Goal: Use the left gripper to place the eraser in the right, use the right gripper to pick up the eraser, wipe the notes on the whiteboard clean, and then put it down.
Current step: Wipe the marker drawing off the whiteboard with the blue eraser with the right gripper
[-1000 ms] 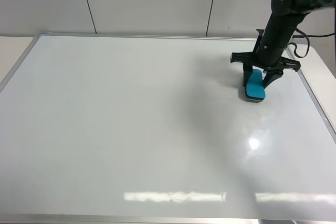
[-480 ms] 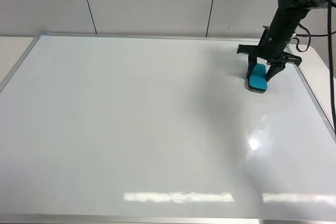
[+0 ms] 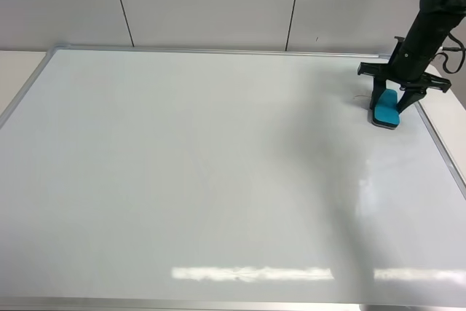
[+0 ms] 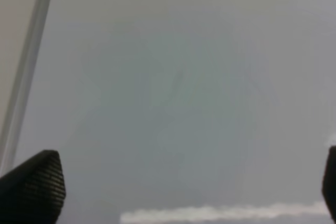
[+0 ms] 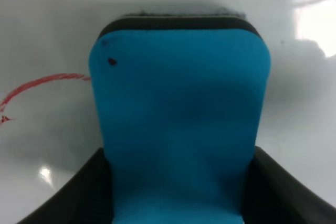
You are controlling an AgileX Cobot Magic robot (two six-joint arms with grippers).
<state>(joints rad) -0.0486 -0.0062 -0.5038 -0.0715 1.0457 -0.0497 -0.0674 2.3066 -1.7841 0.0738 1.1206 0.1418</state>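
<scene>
Now, starting at the right gripper [image 3: 390,110], we see its two black fingers [image 5: 79,199] pinching the eraser [image 3: 385,108] from either side. The right wrist view shows the teal top filling the gap between them, with the dark felt strip along the eraser's far end. In the exterior high view this sits at the upper right of the frame, close to the right-hand rail of the whiteboard [image 3: 218,180]. The arm comes down steeply from the top right corner. The felt end looks to be meeting the glossy surface, though we cannot tell how flat it lies. Beside the eraser [image 5: 178,119], the right wrist view shows the notes [image 5: 38,84] as a thin red arc running up to the eraser's side edge, so some marker is left on the board [image 5: 47,14]. The left gripper [image 4: 181,190] does not appear in the exterior view. In its own camera its fingertips stand spread wide with nothing between them, above bare whiteboard [image 4: 184,103] and a stretch of the silver frame [image 4: 25,82]. We judge the hand-over done and the wiping step in hand but unfinished. The next move calls for keeping the felt pressed down and sweeping sideways across the red arc until it is gone. Only then should the eraser be laid on the board and the fingers parted.
</scene>
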